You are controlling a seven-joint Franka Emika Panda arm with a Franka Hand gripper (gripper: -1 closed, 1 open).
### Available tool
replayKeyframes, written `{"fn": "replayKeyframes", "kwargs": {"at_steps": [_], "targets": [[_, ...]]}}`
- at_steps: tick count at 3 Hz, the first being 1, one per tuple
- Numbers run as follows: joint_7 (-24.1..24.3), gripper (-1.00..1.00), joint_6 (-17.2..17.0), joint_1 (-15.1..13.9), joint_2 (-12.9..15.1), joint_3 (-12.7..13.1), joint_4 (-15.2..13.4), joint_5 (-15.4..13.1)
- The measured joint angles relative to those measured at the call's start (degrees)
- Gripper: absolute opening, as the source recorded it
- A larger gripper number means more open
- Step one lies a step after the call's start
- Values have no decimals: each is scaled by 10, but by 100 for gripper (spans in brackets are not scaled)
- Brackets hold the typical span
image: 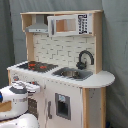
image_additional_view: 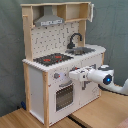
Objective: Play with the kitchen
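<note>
The kitchen [image: 60, 70] fills most of the frame in both exterior views, standing upright on a wooden tabletop [image_additional_view: 100, 112] before a grey curtain [image: 117, 45]. In the first exterior view its stovetop [image: 36, 65] lies centre left, with the sink [image: 72, 73] and black faucet [image: 84, 58] to the right of it; the grey hood [image: 37, 25] sits at upper left and a microwave [image: 70, 24] beside it at upper centre. In the second exterior view the hood [image_additional_view: 49, 20] is at top centre, the stovetop [image_additional_view: 52, 59] at centre, the faucet [image_additional_view: 74, 40] just right of it, and the oven door [image_additional_view: 63, 95] lower centre.

The arm [image_additional_view: 102, 77] comes in from the right edge of the second exterior view, lying level, its white end at the kitchen's front panel just under the stovetop, near the knobs [image_additional_view: 56, 76]. In the first exterior view the arm [image: 17, 97] shows at lower left, against the front of the kitchen. The gripper [image_additional_view: 72, 75] is at the panel; whether the jaws are spread or pressed together cannot be told.
</note>
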Motion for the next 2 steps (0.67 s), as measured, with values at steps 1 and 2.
{"fn": "replayKeyframes", "kwargs": {"at_steps": [1,2], "targets": [[0,-100,0,0,0,0,0,0],[40,-100,0,1,1,-1,-5,1]]}}
